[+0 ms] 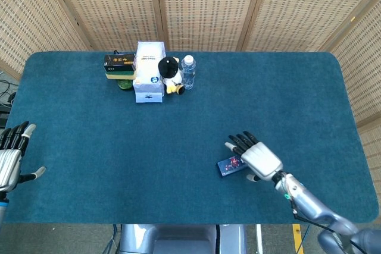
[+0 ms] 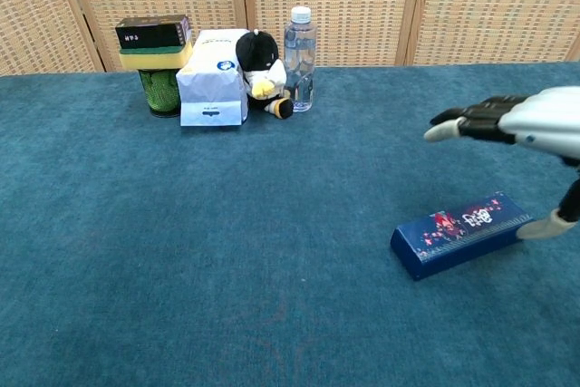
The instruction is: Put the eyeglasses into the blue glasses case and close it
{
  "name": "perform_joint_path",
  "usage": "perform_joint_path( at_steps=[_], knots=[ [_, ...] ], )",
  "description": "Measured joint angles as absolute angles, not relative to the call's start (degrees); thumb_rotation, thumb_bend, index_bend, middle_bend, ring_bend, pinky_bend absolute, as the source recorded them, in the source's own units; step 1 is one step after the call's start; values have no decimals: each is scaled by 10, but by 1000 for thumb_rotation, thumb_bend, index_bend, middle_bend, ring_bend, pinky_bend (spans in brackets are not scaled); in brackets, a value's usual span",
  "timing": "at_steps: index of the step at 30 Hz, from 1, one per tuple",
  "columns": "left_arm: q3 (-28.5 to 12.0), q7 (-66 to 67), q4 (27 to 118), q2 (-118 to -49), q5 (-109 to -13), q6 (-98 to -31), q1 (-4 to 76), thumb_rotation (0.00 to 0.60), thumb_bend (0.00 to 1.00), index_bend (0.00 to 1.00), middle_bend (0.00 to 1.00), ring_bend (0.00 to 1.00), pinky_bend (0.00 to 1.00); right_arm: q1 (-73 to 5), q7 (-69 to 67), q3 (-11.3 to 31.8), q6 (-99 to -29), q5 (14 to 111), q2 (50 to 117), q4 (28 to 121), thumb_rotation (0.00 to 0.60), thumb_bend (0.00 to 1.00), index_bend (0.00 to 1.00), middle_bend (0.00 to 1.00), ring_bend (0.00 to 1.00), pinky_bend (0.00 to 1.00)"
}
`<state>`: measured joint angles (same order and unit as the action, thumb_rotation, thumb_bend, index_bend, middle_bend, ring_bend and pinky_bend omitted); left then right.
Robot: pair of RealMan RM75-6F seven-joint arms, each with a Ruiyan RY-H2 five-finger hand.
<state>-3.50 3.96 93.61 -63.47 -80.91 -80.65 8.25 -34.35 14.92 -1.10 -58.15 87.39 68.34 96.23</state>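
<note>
Blue glasses case (image 2: 462,233) lies closed on the counter (image 2: 227,251), lower right of frame. My right hand (image 2: 530,124) hovers above it, fingers (image 2: 462,120) spread, empty; the task looks finished, so next I withdraw.

showing a smooth, glossy silver plastic shell on the right hand (image 2: 535,124), with matt black fingers (image 1: 240,142) tipped in pale pads. lying just under that hand, a blue glasses case (image 2: 460,234) looking smooth and faintly shiny, printed with red and white pattern. spreading beneath both, a teal table cloth (image 1: 178,141) looking matt and napped like felt. far off from the hand, gleaming clear plastic on a water bottle (image 2: 300,58), fuzzy plush on a toy (image 2: 261,63), matt paper on a white tissue pack (image 2: 213,77). standing behind, woven cane panels (image 1: 202,4) in wooden frames.
</note>
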Motion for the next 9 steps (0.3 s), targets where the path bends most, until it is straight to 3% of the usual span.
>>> perform_joint_path(
  at_steps=[9],
  knots=[
    [-27, 26, 935, -631, -837, -824, 76, 600, 0, 0, 0, 0, 0, -206, 109, -11, -831, 892, 652, 983, 600, 0, 0, 0, 0, 0]
  ],
)
